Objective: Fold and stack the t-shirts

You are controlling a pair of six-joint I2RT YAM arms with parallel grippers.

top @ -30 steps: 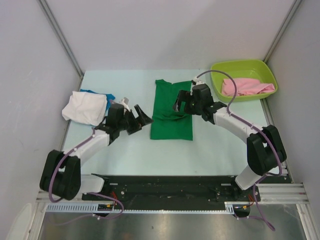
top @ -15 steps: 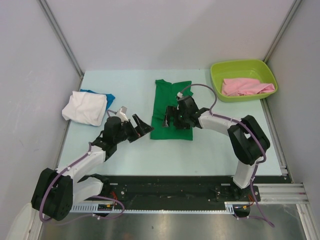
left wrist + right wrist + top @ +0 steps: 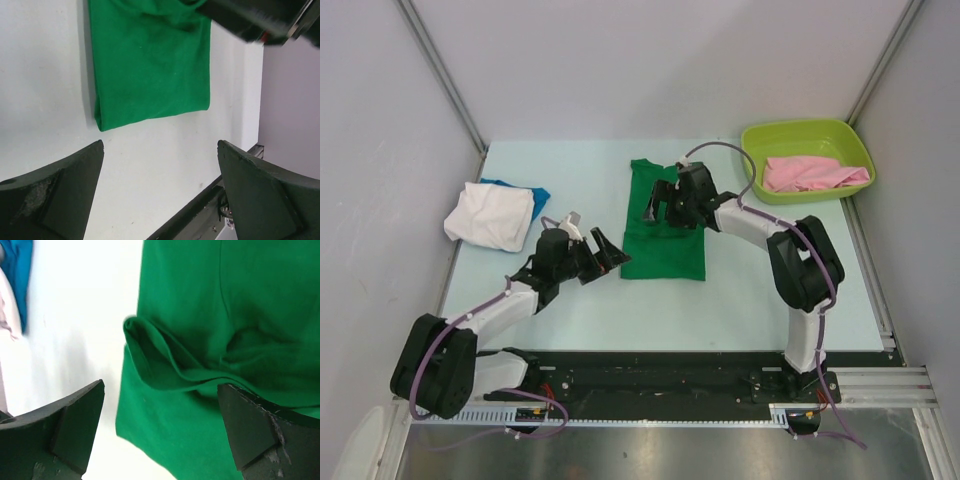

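Note:
A bright green t-shirt (image 3: 665, 240) lies as a long folded strip in the middle of the table, with a raised crease (image 3: 165, 360) across it. My right gripper (image 3: 658, 207) hovers open over its far half, nothing between the fingers (image 3: 161, 387). My left gripper (image 3: 604, 253) stands open just left of the shirt's near left corner (image 3: 150, 65), over bare table (image 3: 160, 147). A white t-shirt (image 3: 490, 215) lies folded on a blue one (image 3: 528, 190) at the left. A pink t-shirt (image 3: 810, 173) rests in the tub.
The lime-green plastic tub (image 3: 760, 140) stands at the far right corner. Grey walls close in the table on the left, back and right. A black rail (image 3: 660, 375) with the arm bases runs along the near edge.
My right gripper swept left and down over the green shirt, then back up toward its far half. My left gripper slid toward the shirt's near left corner. Both stayed open.

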